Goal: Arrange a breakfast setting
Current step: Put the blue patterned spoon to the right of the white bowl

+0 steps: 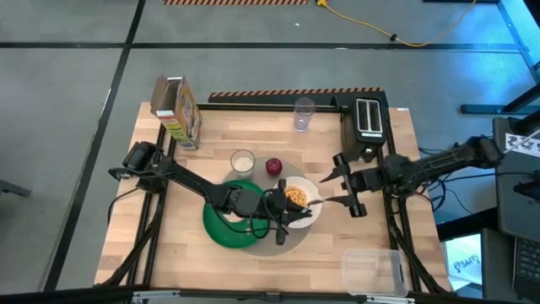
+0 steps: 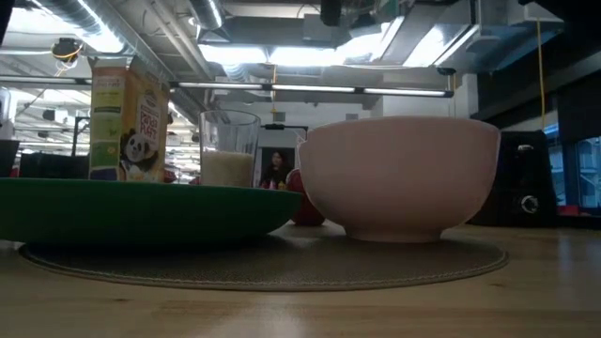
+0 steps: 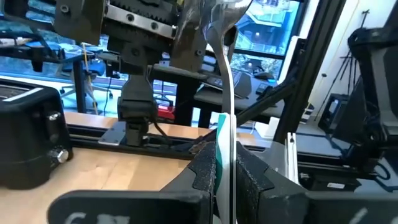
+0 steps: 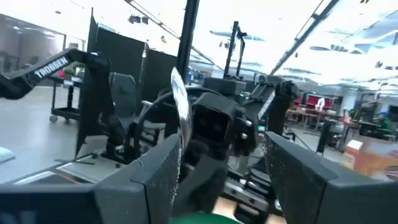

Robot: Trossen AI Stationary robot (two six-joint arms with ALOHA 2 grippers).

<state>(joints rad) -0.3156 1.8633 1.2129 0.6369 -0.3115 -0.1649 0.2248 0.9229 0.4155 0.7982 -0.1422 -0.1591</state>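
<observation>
high view: left gripper point(image 1: 287, 221) sits over the round grey mat point(image 1: 297, 238), between green plate point(image 1: 221, 230) and white bowl point(image 1: 299, 195), fingers clamped together on the silver spoon point(image 3: 225, 93). left wrist view shows the spoon handle pinched between the two dark fingers point(image 3: 205, 177), standing upright, bowl end up top. right gripper point(image 1: 344, 187) hovers just right of the white bowl, near its rim, fingers apart, nothing held; right wrist view shows the spoon point(image 4: 180, 102) ahead of its spread fingers point(image 4: 155, 171), with the left arm behind it. white bowl on the mat has cereal-looking pieces inside. red apple point(image 1: 273, 165) on the mat's far edge, beside the bowl. small milk glass point(image 1: 243, 160) just left of the apple, on the table. cereal box point(image 1: 176, 111) at the far left of the table, empty glass point(image 1: 304, 114) and black toaster point(image 1: 368, 120) along the far edge, clear plastic container point(image 1: 372, 270) at the near right corner. low view: plate point(image 2: 141, 211) and bowl point(image 2: 399, 174) side by side on the mat point(image 2: 282, 261). bagel can't be made out.
</observation>
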